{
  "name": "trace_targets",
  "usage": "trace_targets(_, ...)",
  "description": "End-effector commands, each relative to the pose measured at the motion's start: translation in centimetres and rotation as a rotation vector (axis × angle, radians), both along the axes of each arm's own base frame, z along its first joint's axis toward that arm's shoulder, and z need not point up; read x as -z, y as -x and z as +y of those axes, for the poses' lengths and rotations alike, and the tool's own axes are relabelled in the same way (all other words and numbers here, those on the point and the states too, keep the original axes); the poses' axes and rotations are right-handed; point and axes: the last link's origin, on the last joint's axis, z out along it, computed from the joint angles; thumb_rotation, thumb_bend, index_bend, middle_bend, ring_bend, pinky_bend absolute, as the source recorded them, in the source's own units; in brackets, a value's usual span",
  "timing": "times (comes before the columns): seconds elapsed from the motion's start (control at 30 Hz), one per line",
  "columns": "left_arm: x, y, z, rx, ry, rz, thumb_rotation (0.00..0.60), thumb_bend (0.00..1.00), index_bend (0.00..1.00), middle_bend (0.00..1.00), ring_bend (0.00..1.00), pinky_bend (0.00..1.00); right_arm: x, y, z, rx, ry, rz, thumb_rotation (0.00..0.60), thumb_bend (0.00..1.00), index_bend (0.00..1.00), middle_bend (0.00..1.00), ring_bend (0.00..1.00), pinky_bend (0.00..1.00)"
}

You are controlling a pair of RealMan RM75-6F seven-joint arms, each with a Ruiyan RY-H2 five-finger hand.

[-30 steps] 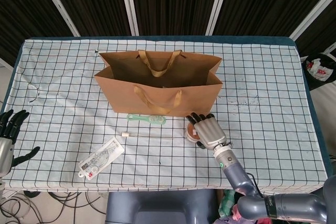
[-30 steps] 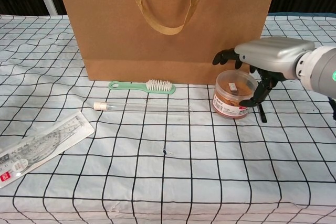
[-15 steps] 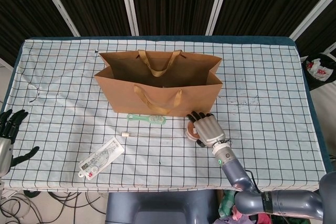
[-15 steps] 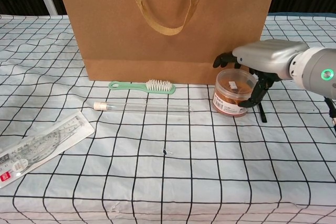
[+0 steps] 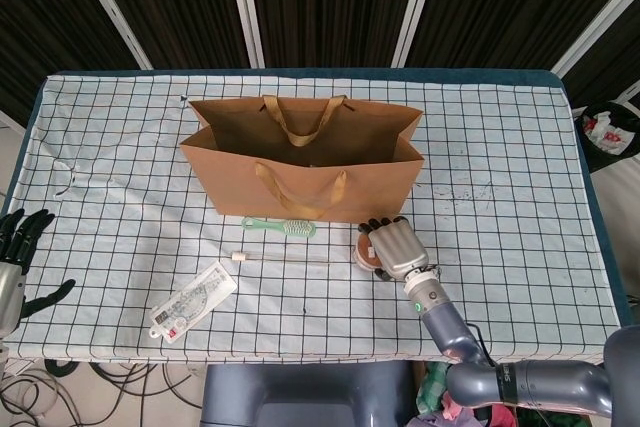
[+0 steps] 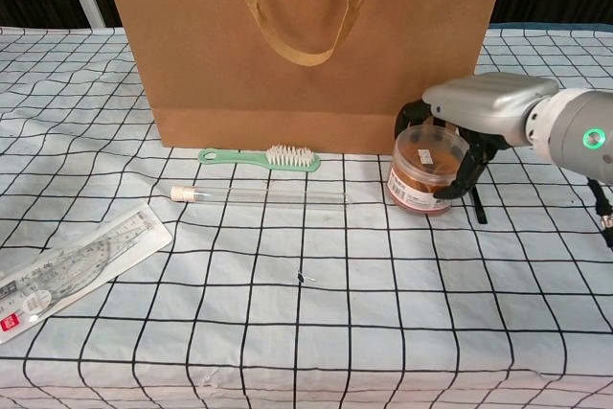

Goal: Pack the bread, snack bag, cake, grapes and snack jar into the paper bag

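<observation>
The right hand [image 6: 479,117] sits at the right of the snack jar [image 6: 426,171], its palm beside the lid and its dark fingers [image 6: 458,177] curled down around the sides. The grip looks closed on the jar, though whether the jar has left the surface [image 6: 316,332] cannot be told; in the chest view its base appears tipped a little. The jar stands between the hand's thumb and fingers, and the paper bag [image 5: 300,162] rises just beyond the fingertips, its front wall close behind the jar and its mouth open upward.

The jar is a small clear plastic tub with a mostly white label and brownish contents, likely light and rigid. Its smooth rounded wall could slip in a loose hold, so a wrap around the upper sides just below the lid rim seems the safest grip. It will need lifting well above the bag's edge, because the thin paper wall would fold if knocked.

To the hand's left lie a green brush [image 6: 261,156], a glass tube [image 6: 259,196] and a ruler packet [image 6: 72,270], none of them task items. The left hand [image 5: 18,247] hangs far off at the surface's edge, fingers spread, holding nothing.
</observation>
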Motion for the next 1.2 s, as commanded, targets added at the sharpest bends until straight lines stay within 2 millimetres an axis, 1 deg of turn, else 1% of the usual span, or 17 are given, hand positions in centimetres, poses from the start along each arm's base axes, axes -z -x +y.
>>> trace_targets(0.03, 0.0, 0.0, 0.0, -0.001, 0.000, 0.000, 0.600, 0.07, 0.10, 0.10, 0.01, 0.08, -0.7, 0.0, 0.0, -0.010, 0.032, -0.040, 0.600, 0.31, 0.36, 0.42, 0.49, 0.42)
trace_targets(0.1, 0.0, 0.0, 0.0, -0.001, 0.002, 0.001, 0.600, 0.07, 0.10, 0.10, 0.01, 0.08, -1.6, -0.1, 0.1, -0.015, 0.055, -0.069, 0.600, 0.31, 0.36, 0.42, 0.49, 0.42)
trace_targets(0.2, 0.1, 0.0, 0.0, -0.001, 0.004, 0.002, 0.600, 0.07, 0.10, 0.10, 0.01, 0.08, -3.6, -0.3, 0.5, -0.010, 0.089, -0.126, 0.600, 0.31, 0.37, 0.41, 0.49, 0.42)
trace_targets(0.27, 0.1, 0.0, 0.1, -0.003, 0.006, 0.004, 0.600, 0.07, 0.10, 0.10, 0.01, 0.08, -5.7, -0.2, 0.7, -0.002, 0.130, -0.162, 0.600, 0.31, 0.37, 0.41, 0.49, 0.42)
trace_targets(0.3, 0.2, 0.0, 0.1, -0.003, 0.007, 0.005, 0.600, 0.07, 0.10, 0.10, 0.01, 0.08, -7.4, 0.0, 0.8, 0.006, 0.171, -0.174, 0.600, 0.31, 0.37, 0.41, 0.49, 0.42)
trace_targets(0.33, 0.2, 0.0, 0.1, -0.003, 0.008, 0.006, 0.600, 0.07, 0.10, 0.10, 0.01, 0.08, -8.5, 0.3, 0.9, 0.014, 0.196, -0.178, 0.600, 0.31, 0.37, 0.41, 0.49, 0.42)
trace_targets(0.37, 0.2, 0.0, 0.1, -0.003, 0.009, 0.006, 0.600, 0.07, 0.10, 0.10, 0.01, 0.08, -9.3, 0.4, 1.0, 0.020, 0.212, -0.182, 0.600, 0.31, 0.37, 0.40, 0.49, 0.42)
trace_targets(0.4, 0.3, 0.0, 0.1, -0.002, 0.010, 0.007, 0.600, 0.07, 0.10, 0.10, 0.01, 0.08, -10.5, 0.7, 1.1, 0.033, 0.245, -0.190, 0.600, 0.31, 0.37, 0.40, 0.49, 0.42)
trace_targets(0.57, 0.3, 0.0, 0.0, -0.003, 0.008, 0.005, 0.600, 0.07, 0.10, 0.10, 0.01, 0.08, -15.3, 2.1, 1.8, 0.088, 0.377, -0.236, 0.600, 0.31, 0.37, 0.40, 0.49, 0.42)
trace_targets(0.63, 0.2, -0.1, 0.0, -0.002, 0.004, 0.002, 0.600, 0.07, 0.10, 0.10, 0.01, 0.08, -17.7, 2.7, 1.7, 0.103, 0.455, -0.257, 0.600, 0.30, 0.37, 0.40, 0.49, 0.42)
trace_targets(0.73, 0.2, -0.1, -0.1, 0.000, 0.002, 0.001, 0.600, 0.07, 0.10, 0.10, 0.01, 0.08, -20.1, 2.7, 1.2, 0.063, 0.551, -0.301, 0.600, 0.28, 0.37, 0.40, 0.49, 0.42)
trace_targets(0.83, 0.4, 0.0, -0.1, -0.002, 0.009, 0.005, 0.600, 0.07, 0.10, 0.10, 0.01, 0.08, -22.1, 1.8, 0.3, -0.033, 0.661, -0.418, 0.600, 0.28, 0.37, 0.41, 0.49, 0.42)
trace_targets(0.9, 0.5, 0.0, 0.0, -0.008, 0.019, 0.010, 0.600, 0.07, 0.10, 0.10, 0.01, 0.08, -22.9, 1.0, -0.5, -0.105, 0.720, -0.506, 0.600, 0.28, 0.37, 0.41, 0.49, 0.42)
trace_targets(1.0, 0.6, 0.0, 0.0, -0.011, 0.023, 0.013, 0.600, 0.07, 0.10, 0.10, 0.01, 0.08, -23.3, -0.2, -1.6, -0.171, 0.757, -0.555, 0.600, 0.28, 0.37, 0.41, 0.49, 0.42)
trace_targets(1.07, 0.6, 0.0, 0.0, -0.011, 0.022, 0.013, 0.600, 0.07, 0.10, 0.10, 0.01, 0.08, -23.2, -1.1, -2.4, -0.199, 0.765, -0.574, 0.600, 0.28, 0.37, 0.41, 0.49, 0.42)
trace_targets(1.2, 0.6, 0.0, 0.0, -0.012, 0.021, 0.014, 0.600, 0.07, 0.10, 0.10, 0.01, 0.08, -22.3, -4.0, -4.2, -0.258, 0.712, -0.604, 0.600, 0.28, 0.37, 0.41, 0.49, 0.42)
